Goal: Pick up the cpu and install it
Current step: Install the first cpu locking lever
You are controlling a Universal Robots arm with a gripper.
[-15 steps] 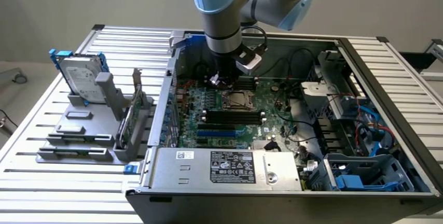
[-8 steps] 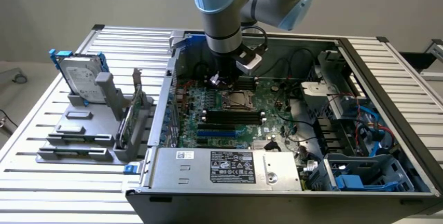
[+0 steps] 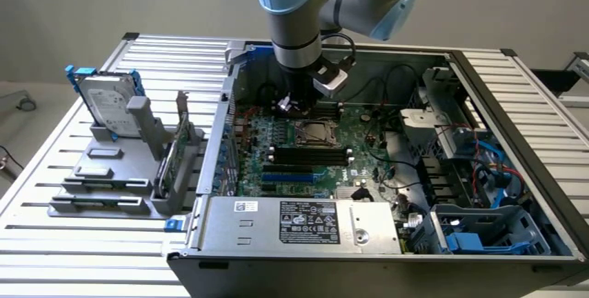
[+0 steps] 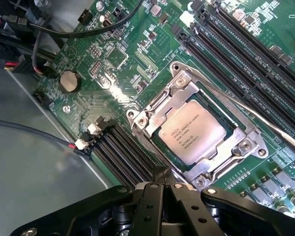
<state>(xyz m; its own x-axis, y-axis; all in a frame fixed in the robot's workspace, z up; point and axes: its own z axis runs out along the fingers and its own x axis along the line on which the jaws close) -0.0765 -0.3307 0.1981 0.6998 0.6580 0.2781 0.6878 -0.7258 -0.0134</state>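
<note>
1. The open dark metal computer case (image 3: 478,77) is seen in the exterior view with the robot arm reaching down into it. A sideways drift could knock the wrist against the case wall.
2. The green printed motherboard (image 4: 118,88) lies flat on the case floor. Small components and black slots crowd it, so a descent too deep could chip them.
3. The black two-fingered gripper (image 4: 163,172) hangs low over the board. Its fingers are pressed together and nothing is held between them.
4. The square silver metal-framed socket (image 4: 152,110) sits directly beyond the fingertips in the wrist view. Its thin steel lever (image 4: 255,118) runs along one side; whether it is latched cannot be told. If it is loose, the chip could be dislodged by a nudge.
5. The cpu (image 4: 191,133), a small flat square chip with a silvery-grey printed top, is seated inside that socket, framed on all sides. It lies just ahead of and below the fingertips, apart from them. A press from the closed tips could scratch its lid or bend the pins beneath.
</note>
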